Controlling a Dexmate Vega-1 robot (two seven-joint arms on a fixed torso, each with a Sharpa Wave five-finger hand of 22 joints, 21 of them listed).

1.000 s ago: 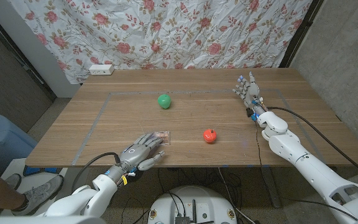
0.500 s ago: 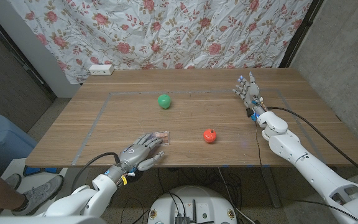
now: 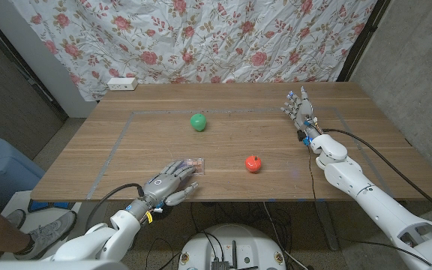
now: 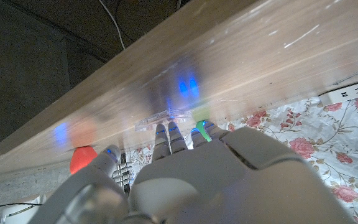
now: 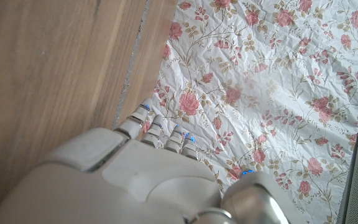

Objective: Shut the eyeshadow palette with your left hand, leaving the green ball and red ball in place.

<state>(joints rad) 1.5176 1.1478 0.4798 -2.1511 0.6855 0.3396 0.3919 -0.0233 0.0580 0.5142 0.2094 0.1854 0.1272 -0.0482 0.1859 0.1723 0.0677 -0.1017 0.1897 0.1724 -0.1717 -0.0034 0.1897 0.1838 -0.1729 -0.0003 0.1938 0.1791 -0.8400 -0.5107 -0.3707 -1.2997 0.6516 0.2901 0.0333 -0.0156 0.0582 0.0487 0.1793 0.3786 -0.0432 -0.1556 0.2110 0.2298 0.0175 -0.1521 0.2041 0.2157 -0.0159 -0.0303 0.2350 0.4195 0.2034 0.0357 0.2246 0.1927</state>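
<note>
Wooden table (image 3: 111,154): palette (image 3: 194,164), green ball (image 3: 197,121), red ball (image 3: 253,163).

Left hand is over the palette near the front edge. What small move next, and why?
Probably press the left hand gently down and hold: its fingers already lie over the eyeshadow palette, which looks low and nearly flat. Avoid sweeping right, since the red ball sits well off to its right; the green ball is farther back.

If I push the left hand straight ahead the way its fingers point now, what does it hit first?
The eyeshadow palette: the left hand points up and right at it, fingertips at or over its near edge. Contact is unclear. The green ball lies well beyond.
</note>
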